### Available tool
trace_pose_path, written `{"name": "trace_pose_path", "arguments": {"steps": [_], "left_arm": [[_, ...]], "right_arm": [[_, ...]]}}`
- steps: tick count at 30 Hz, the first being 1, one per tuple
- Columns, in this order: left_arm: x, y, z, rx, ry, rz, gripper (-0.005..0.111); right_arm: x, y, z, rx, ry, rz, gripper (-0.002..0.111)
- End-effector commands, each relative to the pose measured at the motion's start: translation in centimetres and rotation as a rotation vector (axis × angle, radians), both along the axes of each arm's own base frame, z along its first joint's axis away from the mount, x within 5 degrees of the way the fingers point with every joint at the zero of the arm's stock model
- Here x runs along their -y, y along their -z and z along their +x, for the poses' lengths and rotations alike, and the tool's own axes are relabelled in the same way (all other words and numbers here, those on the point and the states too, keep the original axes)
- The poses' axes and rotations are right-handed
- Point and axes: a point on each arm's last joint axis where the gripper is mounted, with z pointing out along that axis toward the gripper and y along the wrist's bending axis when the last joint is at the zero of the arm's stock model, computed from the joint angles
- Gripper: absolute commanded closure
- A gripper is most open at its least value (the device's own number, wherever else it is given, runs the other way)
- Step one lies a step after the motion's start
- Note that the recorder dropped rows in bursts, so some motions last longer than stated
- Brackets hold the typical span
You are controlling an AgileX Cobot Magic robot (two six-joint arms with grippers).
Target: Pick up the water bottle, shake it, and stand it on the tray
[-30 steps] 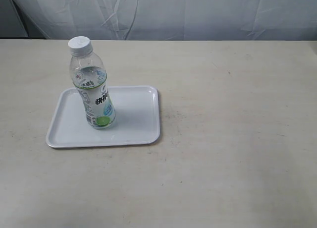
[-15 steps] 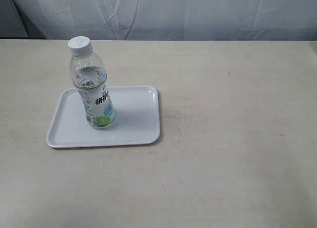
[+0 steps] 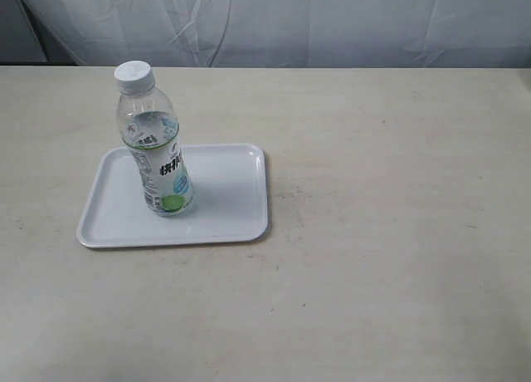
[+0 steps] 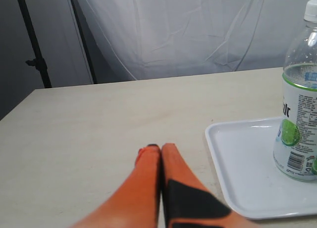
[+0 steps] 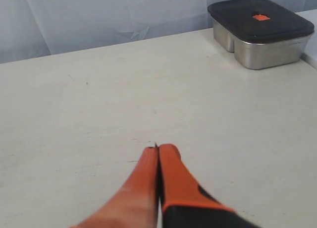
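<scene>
The water bottle (image 3: 158, 149) stands upright on the white tray (image 3: 224, 199), towards its left half; it is clear, with a white cap and a green-and-white label. The left wrist view shows the bottle (image 4: 299, 109) on the tray (image 4: 242, 163) off to one side. My left gripper (image 4: 160, 147) is shut and empty, well above the bare table beside the tray's edge, apart from the bottle. My right gripper (image 5: 157, 148) is shut too, holding nothing, over bare table. Neither gripper appears in the exterior view.
A metal box with a dark lid (image 5: 260, 29) sits near the table's far corner in the right wrist view. A white curtain (image 3: 274, 21) hangs behind the table. A dark stand pole (image 4: 34, 44) rises past the table's edge in the left wrist view.
</scene>
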Motion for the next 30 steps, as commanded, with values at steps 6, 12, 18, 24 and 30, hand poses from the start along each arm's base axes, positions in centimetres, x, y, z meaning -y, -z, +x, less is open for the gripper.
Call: {"name": "trace_pose_path", "arguments": {"steps": [6, 12, 18, 24, 30], "left_arm": [[0.0, 0.03, -0.02, 0.009, 0.0, 0.001, 0.106], [0.0, 0.03, -0.02, 0.009, 0.0, 0.001, 0.106], [0.0, 0.03, -0.02, 0.009, 0.0, 0.001, 0.106], [0.0, 0.03, -0.02, 0.009, 0.0, 0.001, 0.106], [0.0, 0.01, -0.01, 0.011, 0.0, 0.001, 0.106]], "right_arm": [[-0.05, 0.72, -0.13, 0.036, 0.002, 0.02, 0.109], [-0.05, 0.69, -0.12, 0.04, -0.002, 0.007, 0.109], [-0.13, 0.69, -0.12, 0.04, -0.003, 0.033, 0.109], [-0.12, 0.72, -0.13, 0.036, -0.003, 0.03, 0.109], [-0.12, 0.72, -0.13, 0.036, -0.003, 0.03, 0.109]]}}
